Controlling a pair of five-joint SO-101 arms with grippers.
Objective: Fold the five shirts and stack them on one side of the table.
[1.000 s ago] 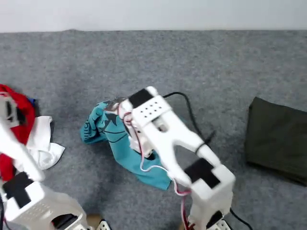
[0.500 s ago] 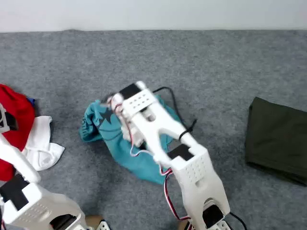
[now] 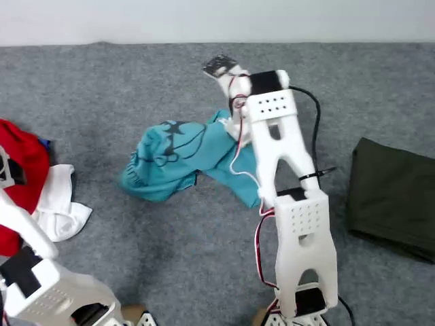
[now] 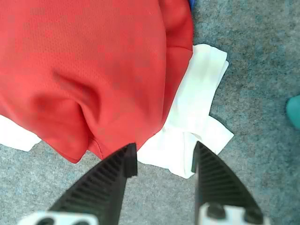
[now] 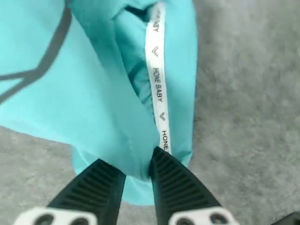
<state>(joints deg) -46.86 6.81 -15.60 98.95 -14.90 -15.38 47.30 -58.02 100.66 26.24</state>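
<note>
We are pinching the teal shirt with our right gripper, its two fingers pressed together on a fold of cloth beside the neck tape. The shirt is lying crumpled in the middle of the table, with its right end lifted toward the far side where our right arm is holding it. Our left gripper is hovering at the left with fingers spread and nothing between them, above the red shirt and the white shirt, which are lying in a loose heap, red over white. A bit of blue cloth is peeking out past the red one. At the right edge a dark green shirt is lying folded flat. We are judging the task early: one shirt looks done, and the teal, red, white and blue ones are unfolded.
</note>
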